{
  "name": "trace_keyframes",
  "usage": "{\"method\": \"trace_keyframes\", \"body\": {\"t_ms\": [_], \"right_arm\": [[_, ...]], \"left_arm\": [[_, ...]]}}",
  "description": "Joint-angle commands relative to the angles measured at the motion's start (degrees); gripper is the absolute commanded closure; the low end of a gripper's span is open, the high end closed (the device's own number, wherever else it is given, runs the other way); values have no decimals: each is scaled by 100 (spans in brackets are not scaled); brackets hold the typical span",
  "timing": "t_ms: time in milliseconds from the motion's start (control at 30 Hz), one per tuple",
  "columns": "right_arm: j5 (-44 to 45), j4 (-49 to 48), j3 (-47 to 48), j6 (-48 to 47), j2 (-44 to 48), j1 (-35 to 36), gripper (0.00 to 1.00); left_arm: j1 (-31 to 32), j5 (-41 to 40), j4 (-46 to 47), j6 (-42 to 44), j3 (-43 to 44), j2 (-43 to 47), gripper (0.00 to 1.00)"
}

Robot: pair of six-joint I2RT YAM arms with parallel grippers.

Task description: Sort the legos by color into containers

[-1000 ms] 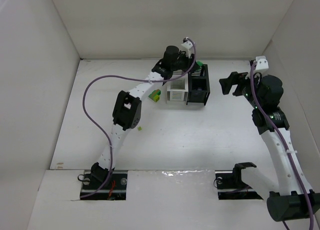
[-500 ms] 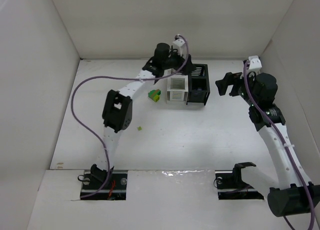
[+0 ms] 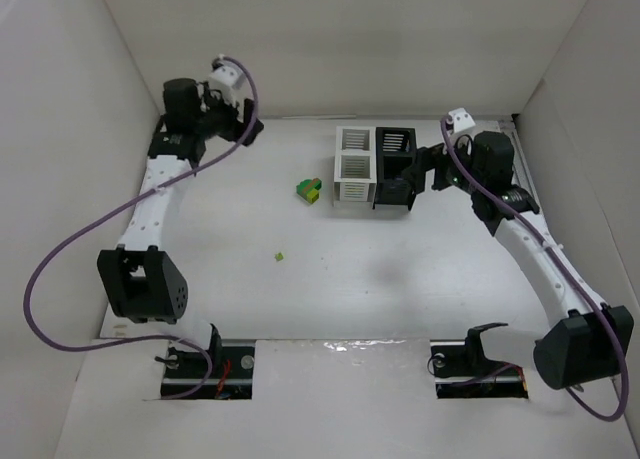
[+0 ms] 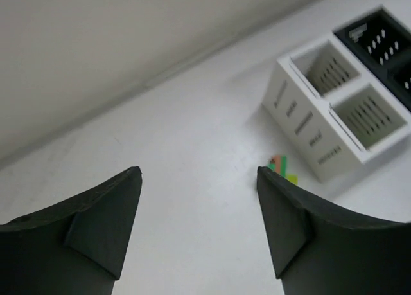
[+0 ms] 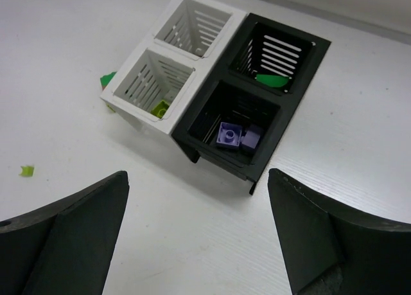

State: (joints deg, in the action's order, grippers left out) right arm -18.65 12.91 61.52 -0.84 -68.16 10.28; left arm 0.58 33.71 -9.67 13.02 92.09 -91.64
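The four joined bins (image 3: 372,167) stand at the back middle, two white on the left and two black on the right. In the right wrist view the near black bin holds lavender bricks (image 5: 230,135), the far black bin a green piece (image 5: 272,80), and the near white bin a yellow-green brick (image 5: 160,107). A small stack of green, yellow-green and orange bricks (image 3: 310,189) lies just left of the white bins, and it also shows in the left wrist view (image 4: 280,168). A tiny yellow-green piece (image 3: 280,256) lies alone nearer the front. My left gripper (image 3: 247,129) is open and empty near the back left corner. My right gripper (image 3: 419,169) is open and empty beside the black bins.
White walls enclose the table on the left, back and right. The left arm's purple cable (image 3: 60,259) loops along the left wall. The arm bases (image 3: 210,364) sit at the near edge.
My left arm swung away from the bins to the back left corner. My right gripper moved left, close to the black bins.
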Motion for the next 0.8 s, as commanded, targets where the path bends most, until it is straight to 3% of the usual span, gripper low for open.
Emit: {"method": "trace_keyframes", "body": {"t_ms": [0, 100, 233, 367, 533, 667, 767], "right_arm": [[63, -368, 370, -136, -144, 210, 7], [64, -368, 440, -136, -215, 211, 7], [274, -368, 493, -136, -215, 211, 7], [327, -368, 371, -136, -101, 211, 7], [389, -315, 308, -188, 31, 211, 7], [494, -315, 203, -188, 136, 211, 7], [494, -262, 141, -188, 189, 211, 7]], "left_arm": [[609, -671, -475, 501, -849, 76, 33], [1013, -884, -133, 18, -1290, 15, 47], [1155, -832, 307, -738, -1396, -389, 48], [1427, -761, 475, -809, -1098, -1030, 44], [1533, -814, -183, -678, 34, -2119, 37], [1786, -1190, -54, -738, 46, -2192, 25], [1936, -1358, -52, -634, 45, -2192, 25]]}}
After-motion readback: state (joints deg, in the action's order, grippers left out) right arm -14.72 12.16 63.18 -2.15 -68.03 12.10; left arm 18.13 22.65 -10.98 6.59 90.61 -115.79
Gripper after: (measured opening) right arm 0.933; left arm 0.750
